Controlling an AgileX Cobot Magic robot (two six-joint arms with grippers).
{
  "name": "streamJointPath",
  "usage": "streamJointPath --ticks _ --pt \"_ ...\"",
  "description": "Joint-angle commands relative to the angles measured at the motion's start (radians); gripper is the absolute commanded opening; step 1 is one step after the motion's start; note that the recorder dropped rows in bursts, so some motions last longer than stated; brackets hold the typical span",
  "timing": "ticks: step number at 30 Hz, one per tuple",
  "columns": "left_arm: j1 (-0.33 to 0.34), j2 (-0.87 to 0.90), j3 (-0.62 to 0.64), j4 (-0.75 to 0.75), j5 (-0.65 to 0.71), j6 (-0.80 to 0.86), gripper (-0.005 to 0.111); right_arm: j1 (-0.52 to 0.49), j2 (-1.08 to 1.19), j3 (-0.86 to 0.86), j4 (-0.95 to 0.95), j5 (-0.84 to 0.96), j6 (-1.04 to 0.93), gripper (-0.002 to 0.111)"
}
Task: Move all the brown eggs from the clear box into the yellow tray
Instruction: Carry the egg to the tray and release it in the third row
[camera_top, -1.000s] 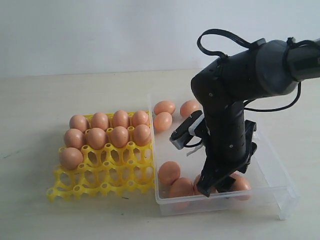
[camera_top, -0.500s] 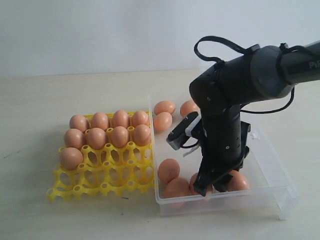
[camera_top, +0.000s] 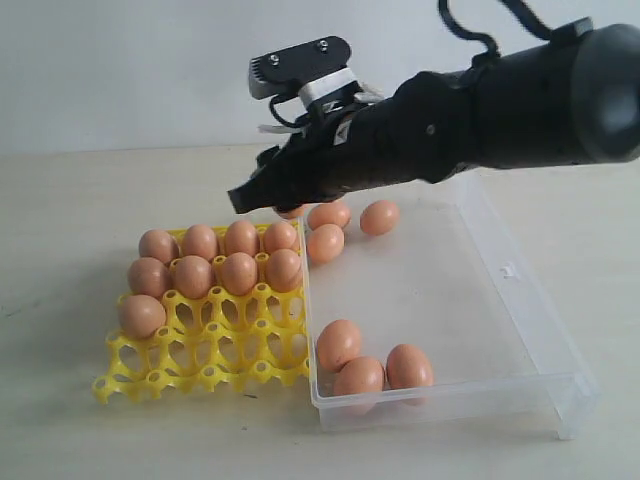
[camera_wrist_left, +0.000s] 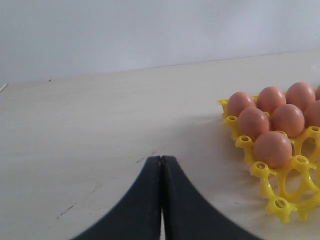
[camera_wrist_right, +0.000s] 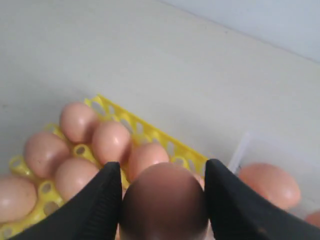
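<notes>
Both fingers of the left gripper (camera_wrist_left: 161, 165) are being pressed flat together with nothing between them, well above the table (camera_top: 60, 200) and apart from the yellow tray (camera_top: 210, 375). Nine brown eggs (camera_top: 239, 273) are being cradled in that tray: the two far rows are being taken up in full, four apiece, and one more egg is being seated at the left end of the third row. The rest of the third row and the whole near row are being left bare.

A tenth egg (camera_wrist_right: 164, 205) is being carried by the right gripper (camera_wrist_right: 164, 175), whose fingers are being spread around its sides. It is being held in the air above the far right corner of the tray, beside the wall of the clear box (camera_top: 500, 385).

Six eggs are being left in the box, three clustered at its far left corner and three at its near left corner. Going by this count, the job is being judged a little past halfway: the carried egg is waiting to be lowered into a free cup, and six more trips are being called for.
</notes>
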Motion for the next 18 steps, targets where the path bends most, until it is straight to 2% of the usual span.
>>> streamJointPath --ticks 1,5,12,15,18 --pt "-0.006 0.003 -0.005 -0.005 -0.004 -0.003 0.000 0.066 0.071 -0.001 0.003 -0.172 0.005 0.000" --pt "-0.006 0.003 -0.005 -0.005 -0.004 -0.003 0.000 0.116 0.140 -0.001 -0.087 -0.267 0.144 0.000" --pt "-0.006 0.003 -0.005 -0.005 -0.004 -0.003 0.000 0.159 0.212 -0.001 -0.540 -0.414 0.651 0.000" --pt "-0.006 0.003 -0.005 -0.005 -0.004 -0.003 0.000 0.162 0.232 -0.001 -0.623 -0.428 0.742 0.000" --pt "-0.006 0.003 -0.005 -0.005 -0.004 -0.003 0.000 0.164 0.249 -0.001 -0.623 -0.422 0.751 0.000"
